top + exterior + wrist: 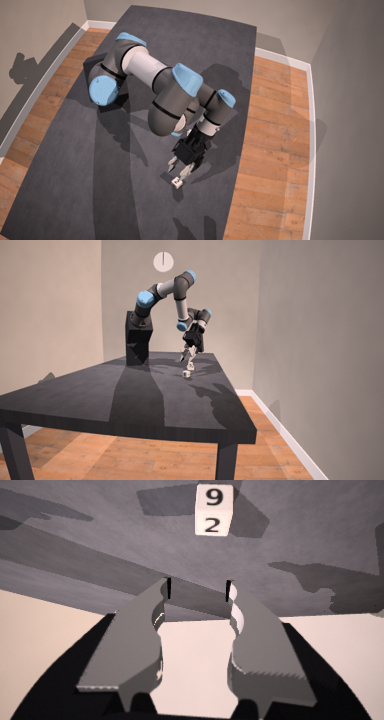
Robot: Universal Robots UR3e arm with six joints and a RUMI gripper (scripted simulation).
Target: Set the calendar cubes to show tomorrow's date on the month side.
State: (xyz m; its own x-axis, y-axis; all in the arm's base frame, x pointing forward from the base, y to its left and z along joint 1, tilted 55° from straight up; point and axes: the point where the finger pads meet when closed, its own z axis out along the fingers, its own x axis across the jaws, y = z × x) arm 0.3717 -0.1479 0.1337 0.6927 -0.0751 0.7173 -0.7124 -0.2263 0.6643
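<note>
And here's the loose cube [176, 182] [186, 374] [214, 510], sitting on the dark surface [65, 169] [84, 398] [100, 545], low and near centre from the top! It's outside the tray [190, 368], an 8 facing the exterior view, a 2 on top, with 9 and 2 at upper centre in the wrist view. Just behind, right of centre in the exterior view, the other cube [190, 364] shows its 5 above the tray; whether it sits flat, I can't tell. Over them hangs the end effector [175, 175] [184, 361] [198, 580], fingers partly spread, nothing between them! The arm [144, 67] [181, 307] arches from a black pedestal [137, 353], left of centre, below a clock [158, 264] at upper centre.
</note>
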